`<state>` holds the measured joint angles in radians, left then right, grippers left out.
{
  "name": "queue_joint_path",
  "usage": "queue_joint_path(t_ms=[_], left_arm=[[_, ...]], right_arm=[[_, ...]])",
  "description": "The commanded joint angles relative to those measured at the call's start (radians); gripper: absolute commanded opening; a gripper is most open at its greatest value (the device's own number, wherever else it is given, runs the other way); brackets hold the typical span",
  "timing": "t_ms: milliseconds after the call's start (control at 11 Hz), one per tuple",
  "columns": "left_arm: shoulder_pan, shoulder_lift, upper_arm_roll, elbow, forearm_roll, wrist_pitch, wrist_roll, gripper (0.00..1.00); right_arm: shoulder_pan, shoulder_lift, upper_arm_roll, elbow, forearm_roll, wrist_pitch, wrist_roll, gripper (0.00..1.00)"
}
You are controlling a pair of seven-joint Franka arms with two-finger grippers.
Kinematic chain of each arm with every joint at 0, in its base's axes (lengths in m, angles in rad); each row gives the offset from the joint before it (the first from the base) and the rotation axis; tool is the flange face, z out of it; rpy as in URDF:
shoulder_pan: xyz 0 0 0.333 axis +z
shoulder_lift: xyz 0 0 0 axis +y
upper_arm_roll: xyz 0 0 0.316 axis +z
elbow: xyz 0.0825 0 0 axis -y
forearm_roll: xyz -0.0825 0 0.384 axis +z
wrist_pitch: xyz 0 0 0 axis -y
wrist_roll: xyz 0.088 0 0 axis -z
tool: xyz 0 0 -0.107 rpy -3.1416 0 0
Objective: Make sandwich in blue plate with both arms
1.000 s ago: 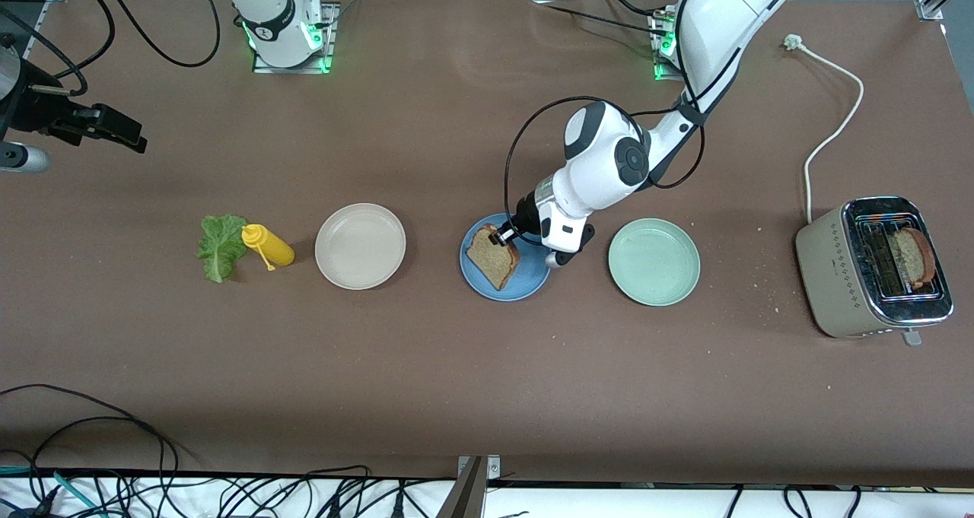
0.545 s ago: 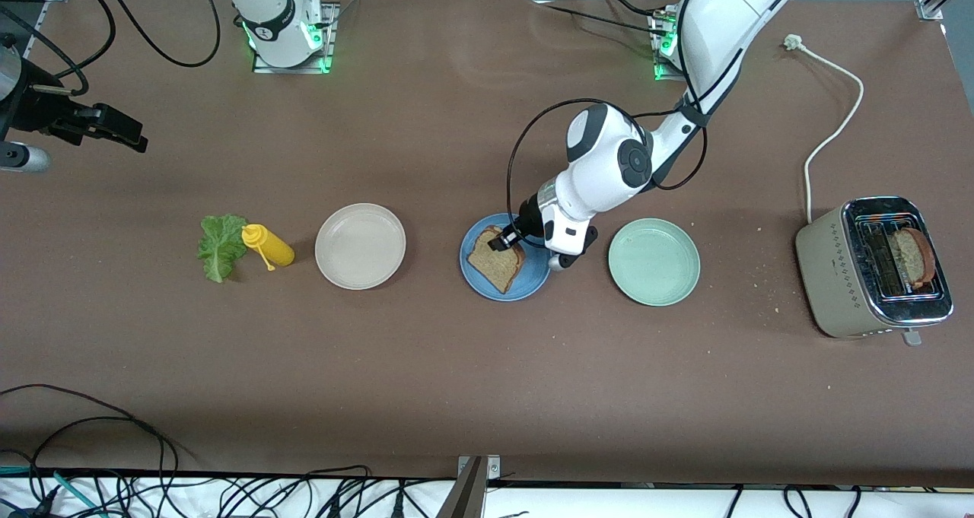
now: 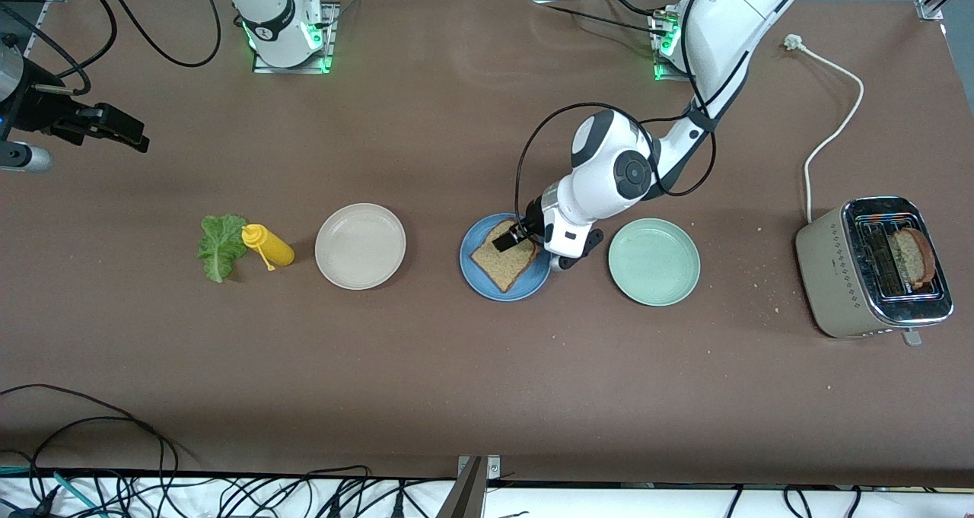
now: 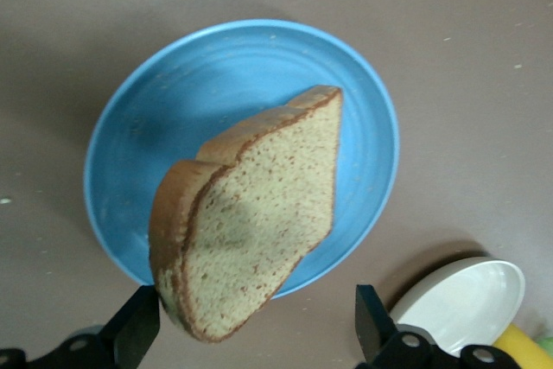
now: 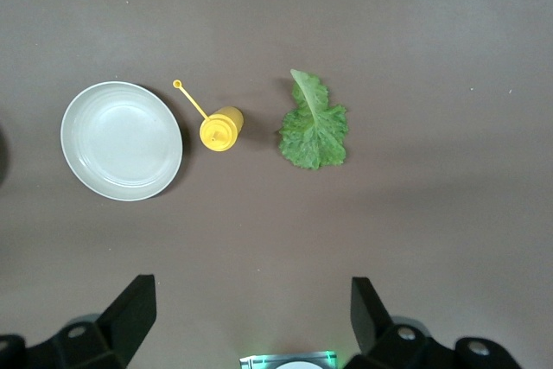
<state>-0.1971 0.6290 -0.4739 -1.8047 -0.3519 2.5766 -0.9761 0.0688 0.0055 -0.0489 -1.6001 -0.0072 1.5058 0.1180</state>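
One toast slice (image 3: 504,263) lies on the blue plate (image 3: 475,274); left gripper (image 3: 513,237) open above it; right gripper (image 3: 114,131) waits, spread.

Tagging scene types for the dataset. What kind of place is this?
Likely a robotics lab bench staged as a kitchen: two arms bolted to a brown-covered table, loose cables along its edge, and food props such as a toaster and toast on a blue plate.

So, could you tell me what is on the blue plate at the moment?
One toast slice on the blue plate, left gripper open above it. The plate's surface under the slice is hidden.
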Motion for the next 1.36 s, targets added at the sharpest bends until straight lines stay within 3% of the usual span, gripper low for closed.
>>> queue_joint_path(t_ms=[0, 273, 545, 1000, 1273], left_arm=[[-0.004, 0.001, 0.012, 0.024, 0.056, -0.133, 0.005, 1.0], [0.001, -0.011, 0.012, 0.056, 0.091, -0.28, 0.004, 1.0], [0.109, -0.092, 0.015, 0.162, 0.096, -0.606, 0.008, 1.0], [0.269, -0.316, 0.011, 0.169, 0.44, -0.848, 0.043, 1.0], [0.378, -0.396, 0.011, 0.171, 0.49, -0.923, 0.253, 1.0]], right_arm=[[-0.001, -0.006, 0.003, 0.012, 0.018, -0.019, 0.008, 1.0], [0.0, -0.006, 0.006, 0.011, 0.018, -0.019, 0.009, 1.0], [0.0, -0.006, 0.006, 0.009, 0.016, -0.019, 0.008, 1.0], [0.005, 0.048, 0.006, 0.012, 0.01, -0.05, -0.006, 1.0], [-0.041, 0.117, -0.019, 0.019, 0.042, -0.061, -0.011, 1.0]])
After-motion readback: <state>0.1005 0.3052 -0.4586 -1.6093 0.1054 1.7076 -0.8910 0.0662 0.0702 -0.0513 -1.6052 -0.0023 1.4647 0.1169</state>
